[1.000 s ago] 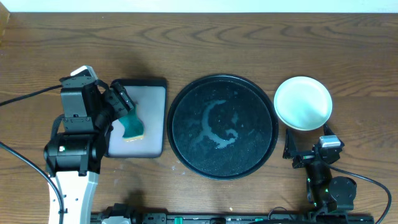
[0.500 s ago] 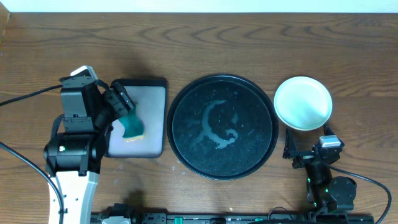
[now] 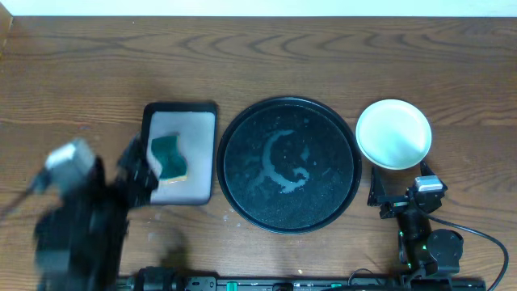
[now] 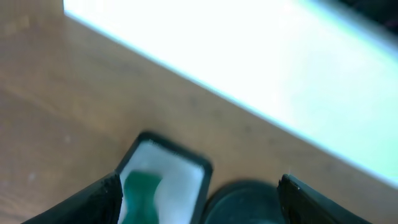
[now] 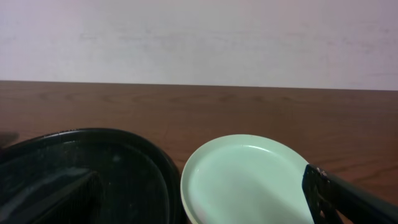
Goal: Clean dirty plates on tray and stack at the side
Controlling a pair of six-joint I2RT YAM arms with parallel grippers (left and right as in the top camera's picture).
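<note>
The plates [image 3: 393, 133] are stacked on the table right of the black tray [image 3: 242, 121]. The top plate is pale mint [image 5: 249, 177], with a pale yellow rim under it. The black tray holds no plate, only a wet curved smear [image 3: 283, 166]. My left gripper [image 3: 139, 171] is blurred at the grey tray's front left corner; in the left wrist view it [image 4: 199, 202] is open wide and empty. My right gripper [image 3: 400, 184] is open just in front of the plates; it [image 5: 199, 199] is empty.
A green sponge [image 3: 168, 156] lies on the small grey rectangular tray [image 3: 198, 129] left of the black tray. It also shows in the left wrist view [image 4: 140, 186]. The right arm's base [image 3: 428, 246] sits at the front right edge.
My left arm has pulled back from the sponge toward the front left and is blurred by motion. The sponge now lies alone on the grey tray. The right arm has not moved.
</note>
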